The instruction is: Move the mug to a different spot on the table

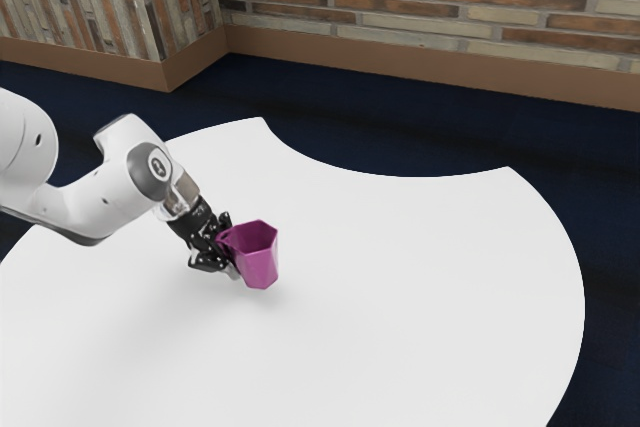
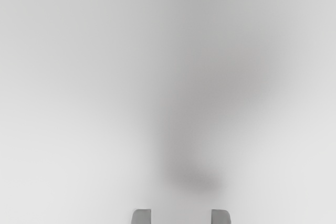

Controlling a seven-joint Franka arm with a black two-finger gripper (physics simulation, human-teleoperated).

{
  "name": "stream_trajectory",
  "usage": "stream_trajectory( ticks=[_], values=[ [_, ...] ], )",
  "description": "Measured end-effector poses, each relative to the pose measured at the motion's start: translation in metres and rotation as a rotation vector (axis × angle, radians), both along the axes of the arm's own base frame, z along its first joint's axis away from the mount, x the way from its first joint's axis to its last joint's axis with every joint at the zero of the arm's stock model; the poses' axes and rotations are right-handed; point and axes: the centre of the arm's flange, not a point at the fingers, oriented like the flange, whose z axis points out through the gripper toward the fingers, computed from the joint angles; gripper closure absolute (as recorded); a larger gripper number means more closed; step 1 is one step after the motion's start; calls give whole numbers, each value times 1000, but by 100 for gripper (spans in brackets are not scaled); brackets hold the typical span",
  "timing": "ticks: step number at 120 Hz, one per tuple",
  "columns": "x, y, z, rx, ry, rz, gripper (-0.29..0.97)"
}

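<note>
Magenta mug (image 1: 258, 255) stood tilted mid-surface (image 1: 430, 307), right against the pincer (image 1: 220, 248), on its exterior view's right side; pincer was open

No readable text, labels, brands, numbers or signs on anything in either view.
</note>
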Motion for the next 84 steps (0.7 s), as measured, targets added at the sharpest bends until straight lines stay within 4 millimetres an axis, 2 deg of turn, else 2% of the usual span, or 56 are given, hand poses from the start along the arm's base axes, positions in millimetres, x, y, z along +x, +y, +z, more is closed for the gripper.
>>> stream_trajectory(
  ticks=[36,62,84],
  values=[
    [1,0,-4,0,-11,-30,79],
    [2,1,-9,-19,-24,-25,34],
    [2,1,-12,-26,-32,-31,15]
  ],
)
